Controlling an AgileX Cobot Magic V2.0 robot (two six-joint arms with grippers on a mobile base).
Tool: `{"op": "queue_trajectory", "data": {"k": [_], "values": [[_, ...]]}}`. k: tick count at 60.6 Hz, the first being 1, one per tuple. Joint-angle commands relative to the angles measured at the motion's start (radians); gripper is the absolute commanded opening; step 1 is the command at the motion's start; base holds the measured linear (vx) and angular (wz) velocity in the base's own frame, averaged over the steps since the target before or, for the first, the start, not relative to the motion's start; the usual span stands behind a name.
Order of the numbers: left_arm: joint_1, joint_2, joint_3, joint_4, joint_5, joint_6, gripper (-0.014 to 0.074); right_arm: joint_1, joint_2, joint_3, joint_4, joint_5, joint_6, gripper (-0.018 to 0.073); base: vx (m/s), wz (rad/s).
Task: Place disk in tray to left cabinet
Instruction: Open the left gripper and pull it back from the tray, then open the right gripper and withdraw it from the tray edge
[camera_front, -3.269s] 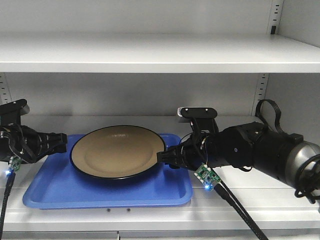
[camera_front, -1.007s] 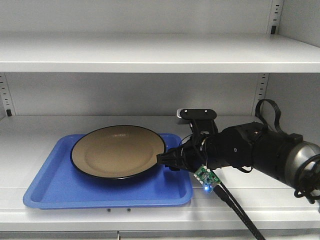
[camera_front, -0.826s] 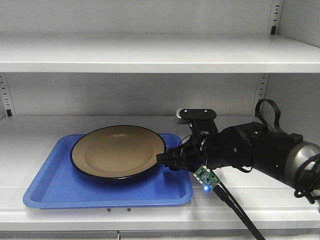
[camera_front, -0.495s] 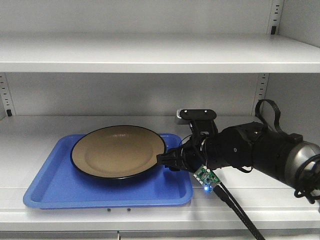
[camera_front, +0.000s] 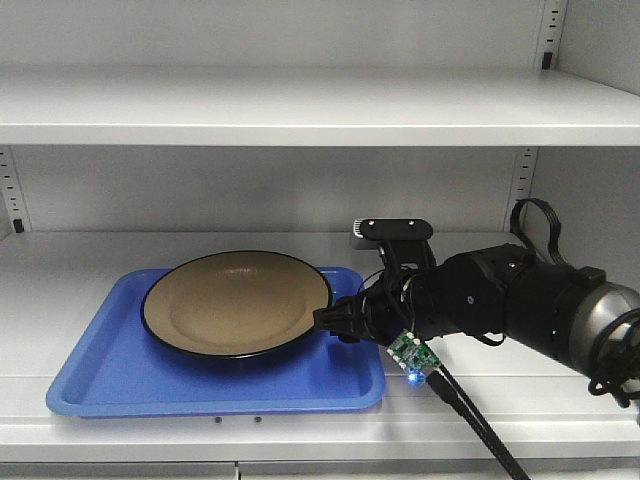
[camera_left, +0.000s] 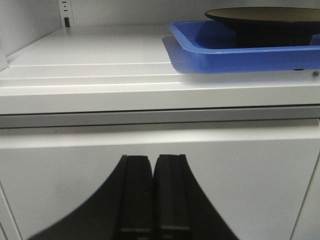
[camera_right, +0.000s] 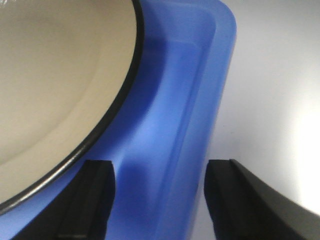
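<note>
White shelves of the left cabinet (camera_front: 300, 105) fill the front view, and on the lower shelf, left of centre, the blue tray (camera_front: 110, 375) lies flat with the tan, black-rimmed disk (camera_front: 235, 300) resting in it. At centre right the right claw (camera_front: 325, 318) sits released at the tray's right rim, its fingers (camera_right: 97, 197) spread either side of that rim. Low in the left wrist view, the left claw (camera_left: 152, 197) is clenched on nothing, below the shelf edge.

Right gripper (camera_right: 157, 195) fingers spread; left gripper (camera_left: 152, 195) fingers together.
</note>
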Motion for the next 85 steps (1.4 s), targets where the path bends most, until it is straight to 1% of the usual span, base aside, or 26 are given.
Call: {"op": "queue_trajectory", "data": {"k": [1, 12, 24, 28, 34, 41, 48, 54, 59, 66, 73, 76, 81, 85], "values": [[0.001, -0.006, 0.019, -0.004, -0.077, -0.007, -0.0006, -0.003, -0.071, -0.035, -0.01, -0.068, -0.01, 0.0452, 0.0, 0.0], [0.001, -0.006, 0.019, -0.004, -0.077, -0.007, -0.0006, -0.006, -0.106, -0.035, -0.01, -0.069, -0.012, 0.0426, 0.0, 0.0], [0.001, -0.006, 0.019, -0.004, -0.077, -0.007, -0.0006, -0.044, -0.15, -0.03, -0.006, -0.015, -0.013, 0.0374, 0.0, 0.0], [0.001, -0.006, 0.019, -0.004, -0.077, -0.007, -0.0006, -0.06, -0.18, 0.001, -0.006, -0.016, -0.013, 0.0354, 0.0, 0.0], [0.001, -0.006, 0.019, -0.004, -0.077, -0.007, -0.0006, -0.099, -0.25, 0.112, 0.004, -0.066, -0.013, 0.0316, 0.0, 0.0], [0.001, -0.006, 0.019, -0.004, -0.077, -0.007, -0.0006, -0.148, -0.358, 0.282, 0.013, -0.139, -0.013, 0.0268, 0.0, 0.0], [0.001, -0.006, 0.019, -0.004, -0.077, -0.007, -0.0006, -0.174, -0.465, 0.413, 0.005, -0.19, -0.015, 0.0226, 0.0, 0.0], [0.001, -0.006, 0.019, -0.004, -0.077, -0.007, -0.0006, -0.176, -0.541, 0.483, -0.01, -0.226, -0.02, 0.0201, 0.0, 0.0], [0.001, -0.006, 0.019, -0.004, -0.077, -0.007, -0.0006, -0.176, -0.601, 0.545, -0.011, -0.277, -0.056, 0.0182, 0.0, 0.0], [0.001, -0.006, 0.019, -0.004, -0.077, -0.007, -0.0006, -0.176, -0.69, 0.659, -0.011, -0.401, -0.134, 0.0148, 0.0, 0.0], [0.001, -0.006, 0.019, -0.004, -0.077, -0.007, -0.0006, -0.176, -0.782, 0.788, -0.008, -0.553, -0.207, 0.008, 0.0, 0.0], [0.001, -0.006, 0.019, -0.004, -0.077, -0.007, -0.0006, -0.176, -0.828, 0.838, -0.006, -0.594, -0.236, 0.0046, 0.0, 0.0], [0.001, -0.006, 0.019, -0.004, -0.077, -0.007, -0.0006, -0.178, -0.906, 0.912, 0.001, -0.608, -0.276, -0.0015, 0.0, 0.0], [0.001, -0.006, 0.019, -0.004, -0.077, -0.007, -0.0006, -0.192, -0.966, 0.963, 0.013, -0.587, -0.281, -0.0012, 0.0, 0.0]]}}
